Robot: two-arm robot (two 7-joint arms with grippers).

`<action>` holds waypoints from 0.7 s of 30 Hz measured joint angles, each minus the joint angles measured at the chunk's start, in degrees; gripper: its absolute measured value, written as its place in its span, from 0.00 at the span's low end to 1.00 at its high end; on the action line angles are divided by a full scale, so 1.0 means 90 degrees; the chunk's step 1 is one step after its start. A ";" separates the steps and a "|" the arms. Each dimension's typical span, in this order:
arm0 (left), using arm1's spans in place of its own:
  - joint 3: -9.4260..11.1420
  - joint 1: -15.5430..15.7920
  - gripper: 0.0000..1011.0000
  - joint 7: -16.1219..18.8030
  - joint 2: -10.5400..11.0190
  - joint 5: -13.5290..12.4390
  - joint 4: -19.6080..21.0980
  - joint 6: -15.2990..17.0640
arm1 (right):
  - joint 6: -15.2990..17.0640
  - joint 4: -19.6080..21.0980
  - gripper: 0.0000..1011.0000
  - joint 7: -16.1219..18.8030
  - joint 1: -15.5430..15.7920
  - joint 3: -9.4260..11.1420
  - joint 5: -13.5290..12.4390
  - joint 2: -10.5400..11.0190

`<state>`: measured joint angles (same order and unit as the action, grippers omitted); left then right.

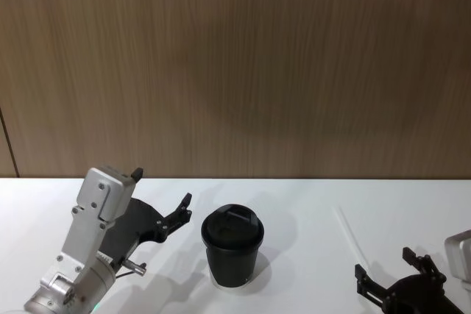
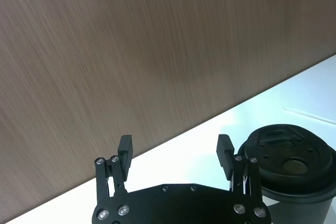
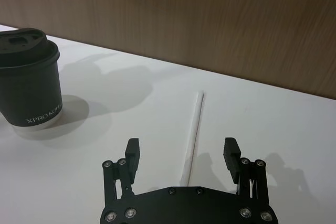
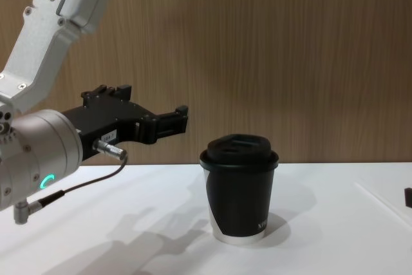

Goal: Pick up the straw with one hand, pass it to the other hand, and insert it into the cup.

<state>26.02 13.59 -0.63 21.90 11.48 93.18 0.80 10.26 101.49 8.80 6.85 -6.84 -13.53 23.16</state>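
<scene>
Right claw [image 3: 181,145], spread wide, faces flat-lying straw [image 3: 195,124] pointing lengthwise toward wall [image 3: 210,19].

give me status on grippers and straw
Left gripper open, raised beside cup. Right gripper open, lined up over straw. Straw flat on table, cup clear of it.

The white table [image 1: 294,200] carries the black lidded cup [image 1: 232,251], standing upright, and the straw [image 1: 349,234], apparently lying flat, well apart.
</scene>
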 joint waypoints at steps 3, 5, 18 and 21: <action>0.0000 0.0000 0.99 0.0000 0.0000 0.0000 0.0000 0.0000 | 0.0037 -0.0003 0.99 0.0018 0.0002 0.0009 0.0011 -0.0002; 0.0000 0.0000 0.99 0.0000 0.0000 0.0000 0.0000 0.0000 | 0.0069 -0.0015 0.99 0.0030 0.0002 0.0018 0.0016 -0.0007; 0.0000 0.0000 0.99 0.0000 0.0000 0.0000 0.0000 0.0000 | 0.0332 -0.0134 0.99 0.0081 -0.0049 0.0098 -0.0031 -0.0119; 0.0000 0.0000 0.99 0.0000 0.0000 0.0000 0.0000 0.0000 | 0.0396 -0.0161 0.99 0.0091 -0.0070 0.0117 -0.0062 -0.0147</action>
<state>26.02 13.59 -0.63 21.89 11.48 93.18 0.79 13.83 100.04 9.62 6.22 -5.79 -14.09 21.84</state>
